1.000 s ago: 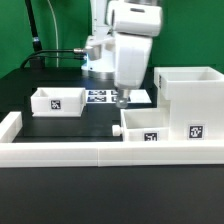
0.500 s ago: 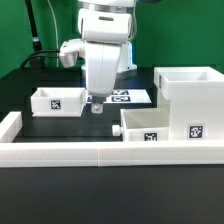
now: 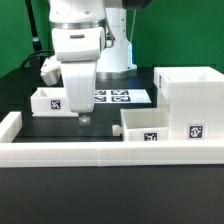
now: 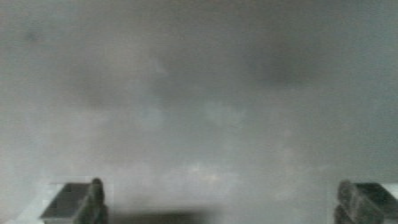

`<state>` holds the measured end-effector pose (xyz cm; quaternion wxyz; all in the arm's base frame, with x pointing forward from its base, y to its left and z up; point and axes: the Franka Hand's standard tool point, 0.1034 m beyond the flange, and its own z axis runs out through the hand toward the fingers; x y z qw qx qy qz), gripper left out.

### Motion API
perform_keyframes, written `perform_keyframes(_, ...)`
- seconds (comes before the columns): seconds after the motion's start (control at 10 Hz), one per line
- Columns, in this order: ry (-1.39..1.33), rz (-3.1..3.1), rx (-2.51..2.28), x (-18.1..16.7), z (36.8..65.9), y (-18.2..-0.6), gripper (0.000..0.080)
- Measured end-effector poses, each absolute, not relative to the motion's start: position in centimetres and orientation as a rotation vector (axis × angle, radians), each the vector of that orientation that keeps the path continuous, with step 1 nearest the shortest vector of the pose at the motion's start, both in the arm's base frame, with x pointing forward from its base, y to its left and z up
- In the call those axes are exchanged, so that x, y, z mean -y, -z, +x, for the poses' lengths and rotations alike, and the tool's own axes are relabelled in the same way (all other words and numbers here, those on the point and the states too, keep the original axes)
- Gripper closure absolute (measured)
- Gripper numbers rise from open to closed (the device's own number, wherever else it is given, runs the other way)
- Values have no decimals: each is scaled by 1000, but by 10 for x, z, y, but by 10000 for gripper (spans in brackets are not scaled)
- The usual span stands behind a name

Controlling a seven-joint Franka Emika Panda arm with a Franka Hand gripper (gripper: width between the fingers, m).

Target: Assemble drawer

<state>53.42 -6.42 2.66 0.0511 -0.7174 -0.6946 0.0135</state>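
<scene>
The large white housing [image 3: 190, 105] stands at the exterior view's right, with a small tray [image 3: 146, 125] against its left side. The second small tray [image 3: 48, 100] sits at the left, partly hidden by my arm. My gripper [image 3: 83, 119] hangs just above the black table, in front of and beside the left tray's right end, touching nothing. In the wrist view the gripper [image 4: 226, 203] is open, its fingers [image 4: 77, 200] wide apart with only blurred grey table between them.
The marker board [image 3: 128, 96] lies flat behind my gripper. A long low white border wall [image 3: 100, 152] runs along the front, with a short raised end [image 3: 8, 125] at the left. A green backdrop stands behind.
My gripper has moved steadily toward the exterior view's left, from over the marker board to beside the left tray. The drawer parts have not moved.
</scene>
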Motion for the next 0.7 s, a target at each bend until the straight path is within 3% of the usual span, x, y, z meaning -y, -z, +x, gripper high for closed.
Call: perform_keyframes(0.7, -34, -2258, 1984, 4, 536, -20, 150)
